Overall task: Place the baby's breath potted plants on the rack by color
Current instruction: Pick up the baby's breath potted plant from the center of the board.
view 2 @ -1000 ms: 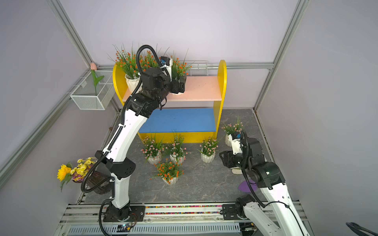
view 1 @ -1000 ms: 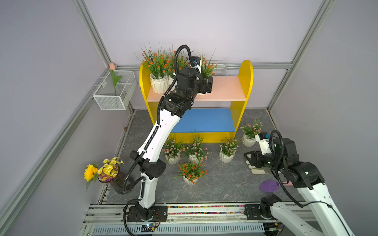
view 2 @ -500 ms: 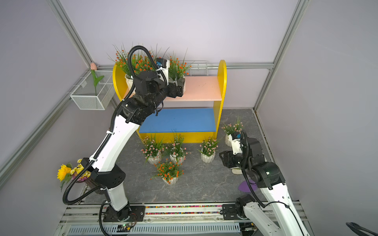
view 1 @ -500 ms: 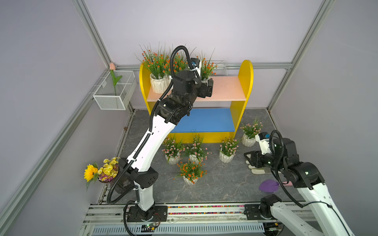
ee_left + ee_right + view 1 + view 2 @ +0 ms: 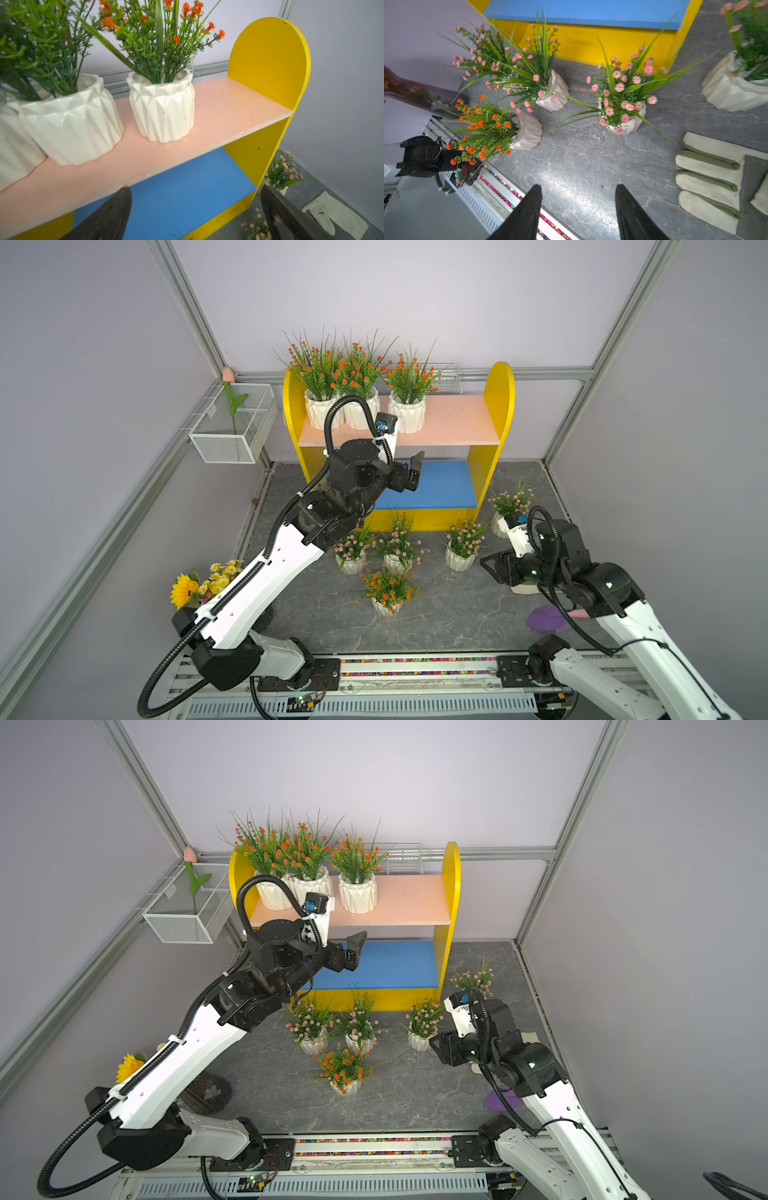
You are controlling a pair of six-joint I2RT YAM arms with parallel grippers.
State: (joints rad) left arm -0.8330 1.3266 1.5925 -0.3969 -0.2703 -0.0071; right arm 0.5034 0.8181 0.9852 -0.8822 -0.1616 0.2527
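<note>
Left wrist view: my left end effector gapes wide, empty, before the rack. Three orange plants sit at the peach upper board, left end. My right end effector is apart, empty, by the right edge of the bench. Four pink plants and one orange plant stand before the rack.

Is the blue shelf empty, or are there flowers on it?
Empty. The blue shelf shows only bare board; the three orange plants stand on the pink shelf above.
</note>
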